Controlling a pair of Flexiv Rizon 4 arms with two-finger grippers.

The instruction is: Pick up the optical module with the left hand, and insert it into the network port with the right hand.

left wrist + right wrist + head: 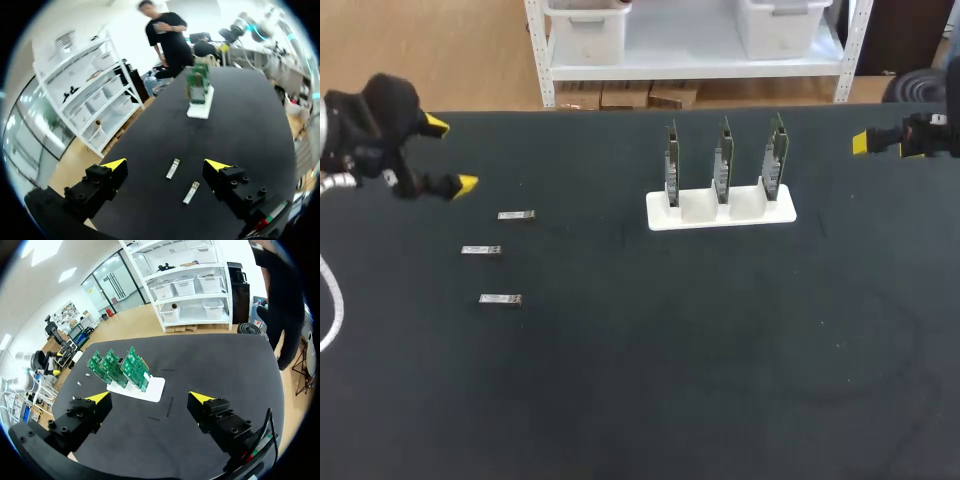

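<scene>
Optical modules lie on the black table (650, 380) on your left arm's side, and you get all three from the head view and, small, from the right wrist view: the nearest one (500, 299), a middle one (481, 250) and the farthest one (516, 215), each lying flat and well apart from the others. From the left wrist view you see just two modules, one (191, 192) close ahead of the fingers and another (173, 168) just beyond it, both untouched on the table. Your left gripper (451, 155) hangs above the table's left edge, just past the farthest module, and the wrist view shows its jaws spread wide with nothing between them (166, 165). Farther back, near the middle of the table, a white stand (720, 212) holds three green circuit boards (723, 160) upright in a row. The head view shows them edge-on, while the right wrist view shows their faces (120, 367) above the stand (152, 388). Your right gripper (880, 145) sits at the far right edge, well apart from the stand. Only the right wrist view shows its jaws plainly: wide open (150, 399), holding and touching nothing, with the stand ahead of them.
</scene>
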